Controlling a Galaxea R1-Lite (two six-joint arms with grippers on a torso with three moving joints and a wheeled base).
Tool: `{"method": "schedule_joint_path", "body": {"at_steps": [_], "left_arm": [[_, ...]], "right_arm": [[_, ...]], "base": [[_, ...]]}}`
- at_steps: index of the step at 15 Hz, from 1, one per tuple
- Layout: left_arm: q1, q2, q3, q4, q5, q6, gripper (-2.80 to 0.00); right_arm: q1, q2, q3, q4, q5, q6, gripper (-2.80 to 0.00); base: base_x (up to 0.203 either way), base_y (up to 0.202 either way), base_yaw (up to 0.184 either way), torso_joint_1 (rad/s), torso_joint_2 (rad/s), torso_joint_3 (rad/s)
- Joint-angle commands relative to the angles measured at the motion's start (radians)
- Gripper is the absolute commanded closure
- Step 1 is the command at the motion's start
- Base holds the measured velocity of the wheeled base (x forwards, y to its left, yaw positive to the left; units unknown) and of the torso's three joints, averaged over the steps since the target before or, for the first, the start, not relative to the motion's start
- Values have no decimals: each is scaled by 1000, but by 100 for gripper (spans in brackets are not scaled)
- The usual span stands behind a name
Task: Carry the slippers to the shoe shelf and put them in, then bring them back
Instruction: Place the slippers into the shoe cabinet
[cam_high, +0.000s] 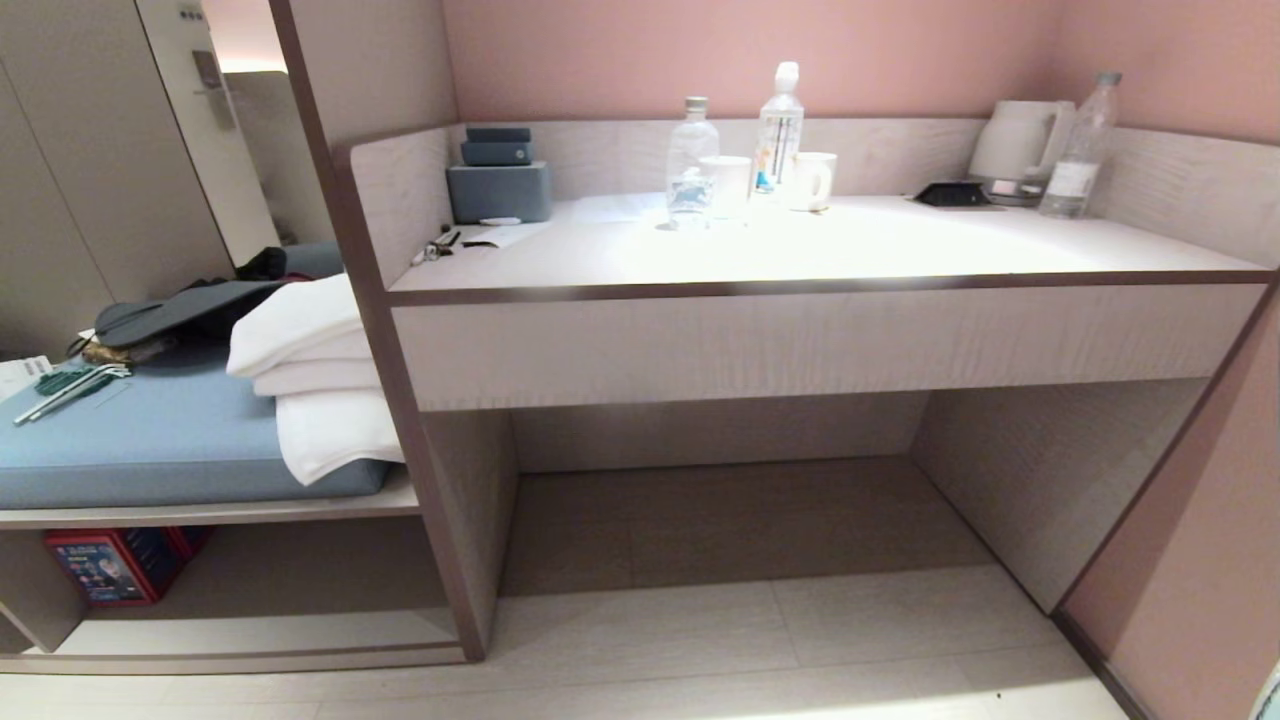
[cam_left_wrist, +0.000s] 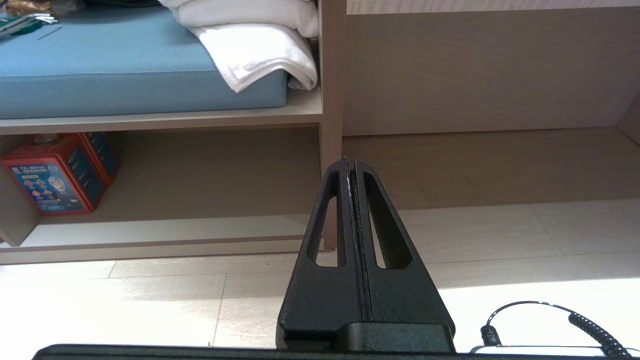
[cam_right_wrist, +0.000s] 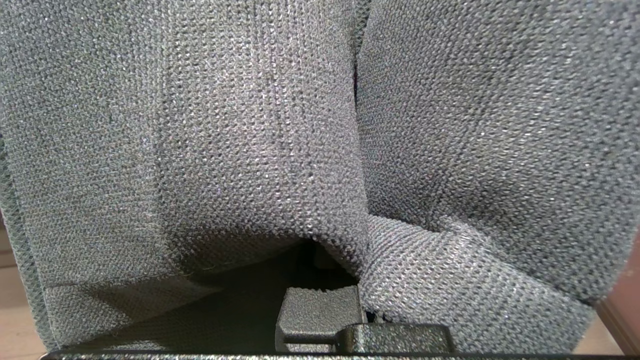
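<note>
Head view shows neither arm: it looks down on a pale wood-grain desk surface (cam_high: 850, 250) with a raised back rim. Along that back edge stand two clear plastic bottles (cam_high: 692, 155), two white mugs (cam_high: 812, 180) and, toward the right back corner, a white kettle (cam_high: 1015, 145) with a third bottle (cam_high: 1080, 135) just beside it. A grey-blue box (cam_high: 498, 190) sits at the left back corner. Under the desk is an open recess.

Left of the desk's upright panel is the bench unit: a blue-grey seat cushion (cam_high: 150, 430) carrying folded white towels (cam_high: 310, 370) at its right end and dark items near the back. Below the cushion lies the shoe shelf (cam_high: 260, 600), a low wide cubby, with a red box (cam_high: 115, 565) at its left end.

Left wrist view shows the left end effector (cam_left_wrist: 351, 165) clenched, its black fingers (cam_left_wrist: 330, 225) pressed flat together with nothing between them, hanging above the pale floor tiles and pointing toward the upright panel between the cubby and the desk recess.

Right wrist view is almost filled by the slippers (cam_right_wrist: 200, 125), two panels of dark grey woven fabric hanging side by side and touching along a vertical seam. The right end effector (cam_right_wrist: 320, 310) is clenched on the slippers; only the base of its fingers shows beneath the fabric
</note>
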Motion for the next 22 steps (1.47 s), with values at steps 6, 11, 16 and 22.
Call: {"method": "schedule_joint_path", "body": {"at_steps": [6, 11, 16, 22], "left_arm": [[-1, -1, 0, 0, 0, -2, 0], [-1, -1, 1, 0, 0, -2, 0], [-1, -1, 1, 0, 0, -2, 0], [-1, -1, 0, 0, 0, -4, 0]], "right_arm": [[-1, 0, 2, 0, 0, -2, 0], [-1, 0, 2, 0, 1, -22, 0], [0, 0, 2, 0, 1, -24, 0], [0, 0, 2, 0, 1, -12, 0]], "base": [[1, 44, -2, 1, 2, 2], [0, 195, -3, 3, 4, 2], [0, 195, -4, 1, 1, 1], [0, 194, -2, 3, 1, 3]]}}
